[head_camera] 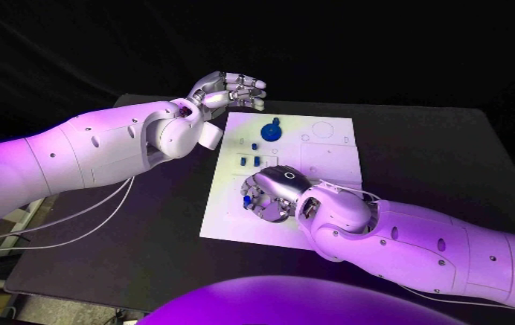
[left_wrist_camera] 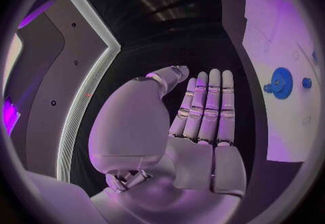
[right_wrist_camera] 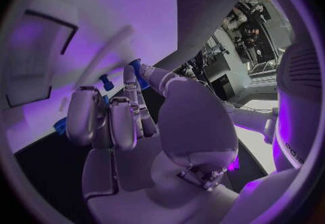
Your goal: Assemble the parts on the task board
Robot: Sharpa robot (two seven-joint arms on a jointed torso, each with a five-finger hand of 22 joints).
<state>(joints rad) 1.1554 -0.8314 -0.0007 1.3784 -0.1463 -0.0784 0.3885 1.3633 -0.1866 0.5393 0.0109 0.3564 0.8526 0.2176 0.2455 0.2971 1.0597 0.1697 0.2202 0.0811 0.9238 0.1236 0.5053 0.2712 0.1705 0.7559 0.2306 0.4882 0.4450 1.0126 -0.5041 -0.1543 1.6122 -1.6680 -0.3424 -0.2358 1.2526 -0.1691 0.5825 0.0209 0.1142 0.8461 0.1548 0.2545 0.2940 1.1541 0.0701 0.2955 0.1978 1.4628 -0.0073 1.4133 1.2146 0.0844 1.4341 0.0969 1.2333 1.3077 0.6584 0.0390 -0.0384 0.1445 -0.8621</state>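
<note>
The white task board [head_camera: 322, 150] lies in the middle of the black table. A blue gear [head_camera: 272, 130] [left_wrist_camera: 281, 83] sits near its far left, with small blue parts [head_camera: 250, 161] in a row closer in. My right hand [head_camera: 274, 191] [right_wrist_camera: 135, 121] is over the board's near left area, fingers curled. Its thumb and a finger pinch a small blue part [right_wrist_camera: 137, 68]. Two more blue parts [right_wrist_camera: 106, 82] lie on the board just beyond the fingers. My left hand [head_camera: 228, 91] [left_wrist_camera: 196, 121] hovers off the board's far left corner, fingers straight and apart, holding nothing.
Black tabletop [head_camera: 429, 154] surrounds the board on all sides. The board's right half carries only outlined recesses [head_camera: 324, 128]. A small blue part [left_wrist_camera: 306, 82] sits beside the gear. My left forearm [head_camera: 97, 150] crosses the table's left side.
</note>
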